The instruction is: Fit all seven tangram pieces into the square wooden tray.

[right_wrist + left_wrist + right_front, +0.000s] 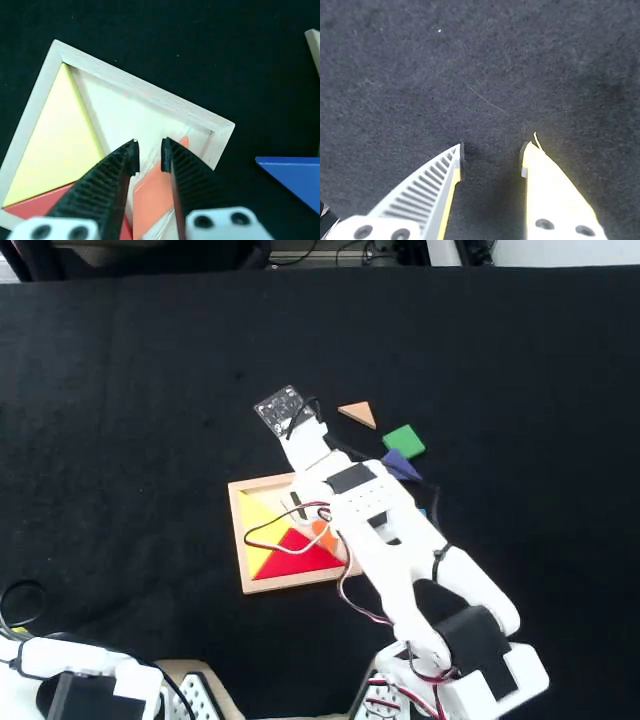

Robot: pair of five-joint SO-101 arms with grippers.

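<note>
Tray [236, 535]: 3 pcs in, yellow [262, 516], red [296, 553], orange [321, 532]; 4 out, tan [358, 414], green [404, 440], blue [402, 466], light blue.

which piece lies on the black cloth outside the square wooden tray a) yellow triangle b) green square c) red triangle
b: the green square piece lies on the black cloth outside the square wooden tray, while the yellow triangle and red triangle sit inside it.

Right arm [400, 560] covers tray [238, 530] side nearest loose pieces. Orange piece [321, 531] mostly hidden beneath it, blue piece [402, 466] partly. Right wrist view: blue piece, pale piece [315, 42] cut by frame edge; orange piece partly behind fingers [187, 170]. Left arm [80, 670] cropped at counter's near edge.
</note>
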